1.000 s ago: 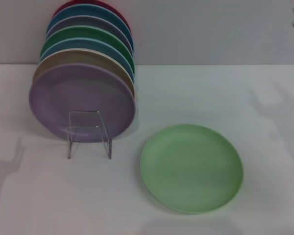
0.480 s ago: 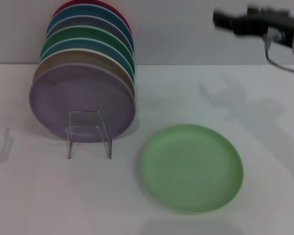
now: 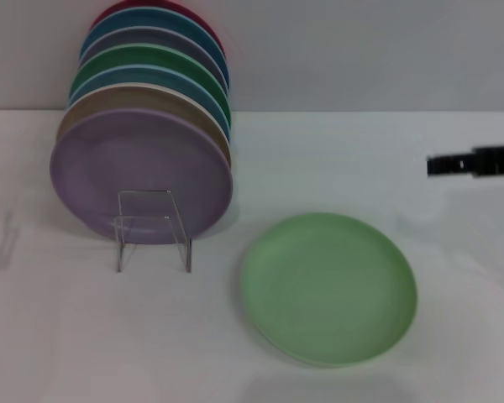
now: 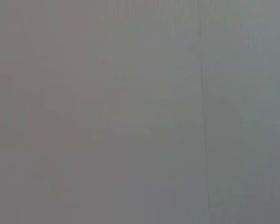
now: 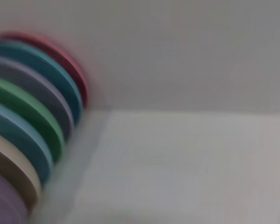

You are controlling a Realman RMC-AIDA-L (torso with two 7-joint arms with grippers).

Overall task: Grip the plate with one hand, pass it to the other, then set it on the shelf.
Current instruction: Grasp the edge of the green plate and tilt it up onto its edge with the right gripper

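Lower than half a second ago, the slim black right gripper (image 3: 475, 161) now reaches in from the right edge, above the white table (image 3: 361, 159) and up and to the right of the round pale mint-green plate (image 3: 328, 288); whether its fingers are open cannot be told. That plate lies flat, right of the small metal wire rack (image 3: 153, 229), where a row of upright coloured plates (image 3: 143, 151) stands.

The head view looks down on the table (image 3: 84, 336); the right wrist view sits low, sharing the stacked plates (image 3: 143, 126) at ten o'clock; the left wrist faces blank grey.
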